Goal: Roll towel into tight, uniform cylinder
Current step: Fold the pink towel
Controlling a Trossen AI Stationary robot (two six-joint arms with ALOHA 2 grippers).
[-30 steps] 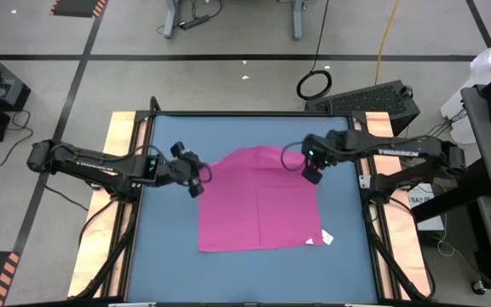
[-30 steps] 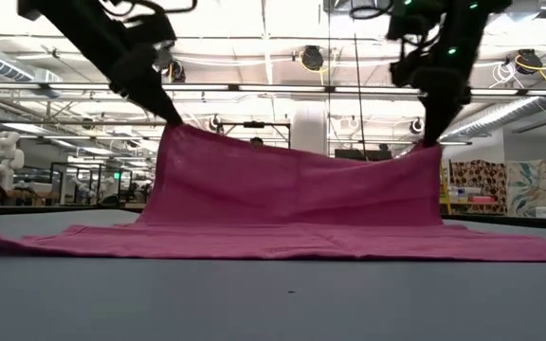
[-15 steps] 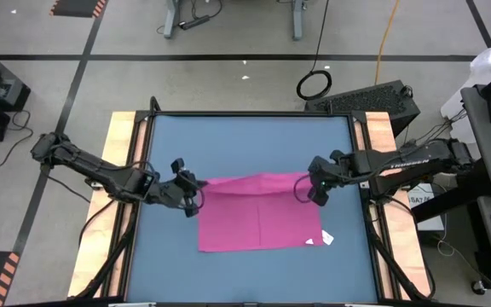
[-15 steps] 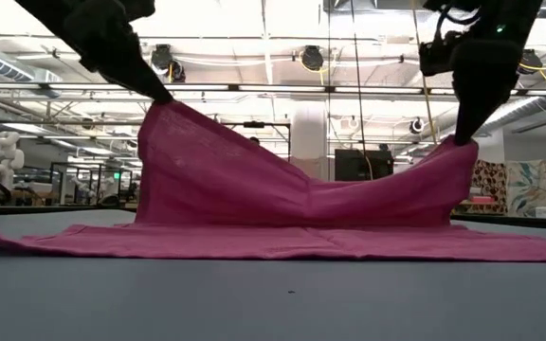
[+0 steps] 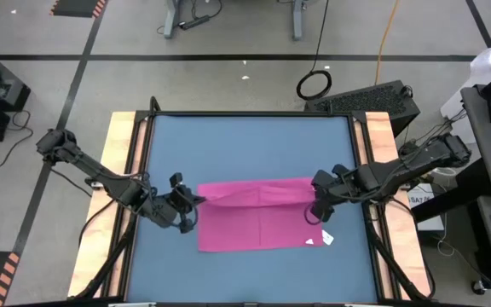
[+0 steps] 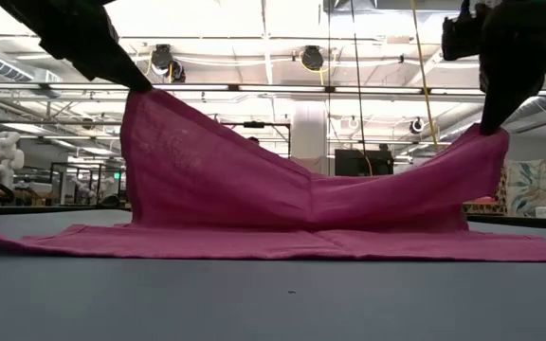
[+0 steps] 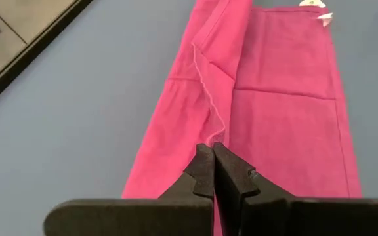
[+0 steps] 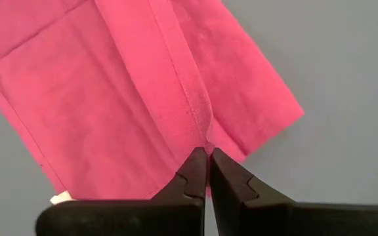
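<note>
Currently left end effector and right end effector each pinch a far corner of the thin magenta-pink rectangular towel, lifted above the blue counter. Near half lies flat mid-counter. Best carry both corners level so edges align.

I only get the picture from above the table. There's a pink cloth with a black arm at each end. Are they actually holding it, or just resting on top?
Observer: Holding. The left gripper is pinched shut on the towel edge.
Operator: And the other arm?
Observer: The right gripper is shut on the hem at its corner too.
Operator: Is the cloth lying flat?
Observer: No. From table height, the gripped edge hangs raised off the blue table, sagging in the middle; the rest lies flat.
</note>
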